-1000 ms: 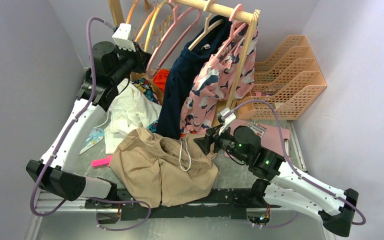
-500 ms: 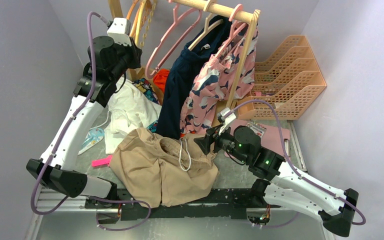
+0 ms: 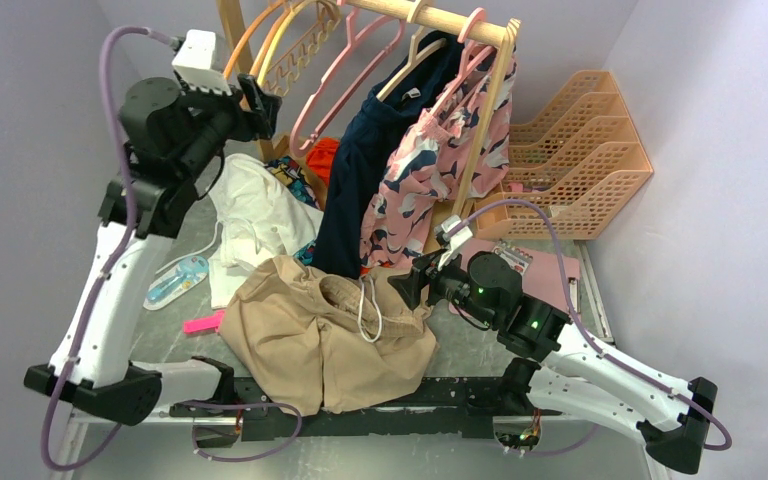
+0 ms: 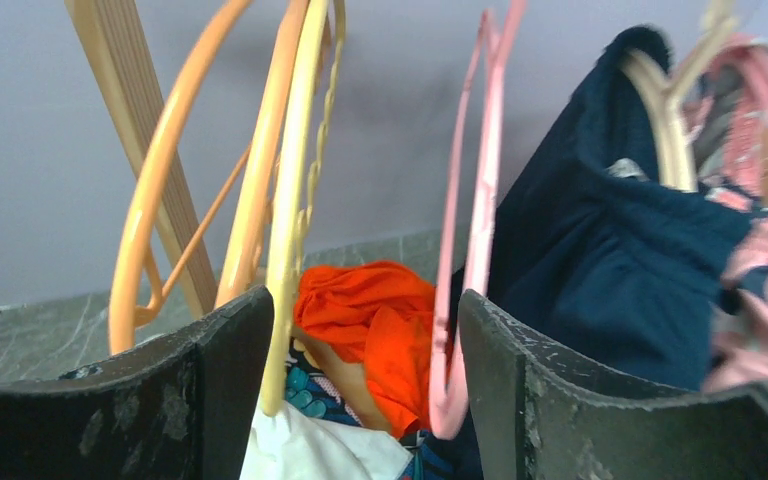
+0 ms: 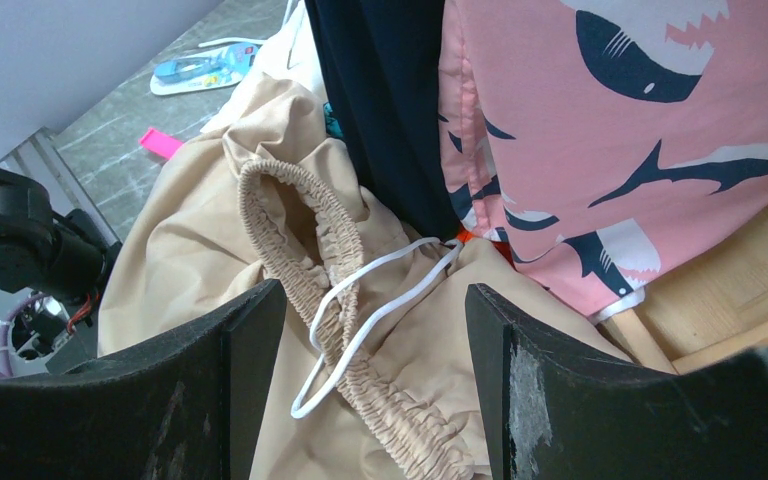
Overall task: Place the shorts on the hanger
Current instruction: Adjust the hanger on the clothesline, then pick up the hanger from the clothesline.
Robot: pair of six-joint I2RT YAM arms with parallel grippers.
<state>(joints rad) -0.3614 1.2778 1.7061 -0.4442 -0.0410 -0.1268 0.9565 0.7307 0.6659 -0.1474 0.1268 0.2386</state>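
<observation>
Up near the left end of the wooden rail (image 3: 430, 15), the left tool (image 3: 258, 105) is raised with its fingers spread and clamped on nothing. It faces the pink hanger (image 4: 480, 200), which hangs there between a yellow hanger (image 4: 295, 170) and a navy garment (image 3: 360, 170). Down on the surface (image 3: 475, 348), the shorts (image 3: 325, 335) lie in a crumpled heap at the near edge between the two arms, with the waistband and white drawstring (image 5: 380, 290) facing up, well apart from the hanger. The right tool (image 3: 405, 285) hovers well above the heap's right side, its fingers likewise apart and gripping nothing.
</observation>
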